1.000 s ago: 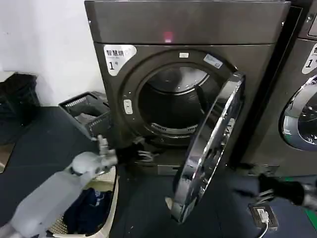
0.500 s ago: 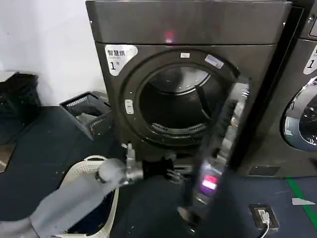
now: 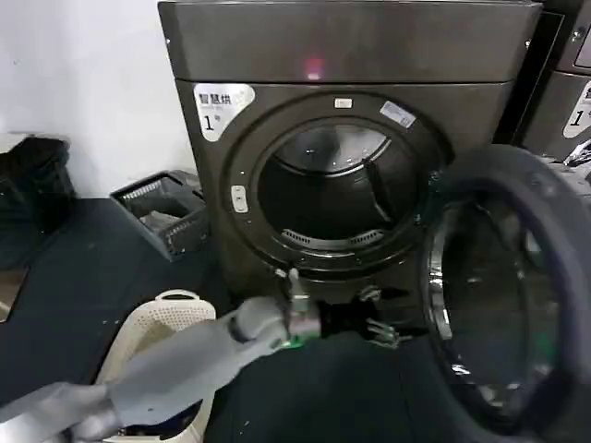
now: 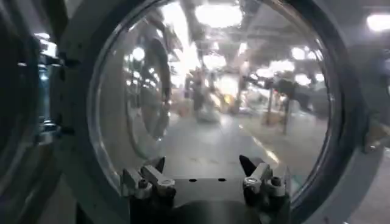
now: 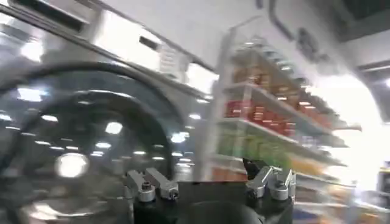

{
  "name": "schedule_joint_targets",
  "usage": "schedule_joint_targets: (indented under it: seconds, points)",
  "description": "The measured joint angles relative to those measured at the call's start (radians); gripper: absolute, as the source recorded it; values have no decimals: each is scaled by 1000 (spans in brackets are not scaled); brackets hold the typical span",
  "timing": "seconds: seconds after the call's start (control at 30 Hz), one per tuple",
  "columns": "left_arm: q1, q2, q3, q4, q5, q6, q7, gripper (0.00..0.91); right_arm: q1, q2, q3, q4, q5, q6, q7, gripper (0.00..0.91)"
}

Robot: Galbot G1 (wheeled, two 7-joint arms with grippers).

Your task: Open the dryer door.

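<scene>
The round dark grey-rimmed dryer door point(image 3: 503, 295) is cut off by the head view's right and lower edges. The second grey machine point(image 3: 563, 111) on the far right is largely hidden behind it. The cream plastic laundry basket point(image 3: 157, 323) is partly covered by the grey left arm point(image 3: 166, 369). The shelves point(image 5: 274, 122) in the right wrist view are blurred.

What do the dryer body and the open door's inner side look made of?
The dryer looks like brushed dark grey-brown sheet metal with a soft sheen. The dryer door, swung open, shows a matte dark grey rim, probably plastic, around a reflective pane that looks like glass.
</scene>
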Motion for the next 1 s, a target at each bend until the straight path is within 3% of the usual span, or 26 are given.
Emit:
schedule_joint_targets:
  seconds: [0.3,0.57,1.0]
  points:
    - [-56,-193,63,143,44,-25,-66,907,-55,-17,157,-8,7,-26,42,907]
    - [-65,-333,63,247,77,-46,-138,907,-71,0,185,8,14,-22,40,907]
    - [-85,-438,26,354,105,-101,-209,907,-66,1,178,11,17,-16,37,907]
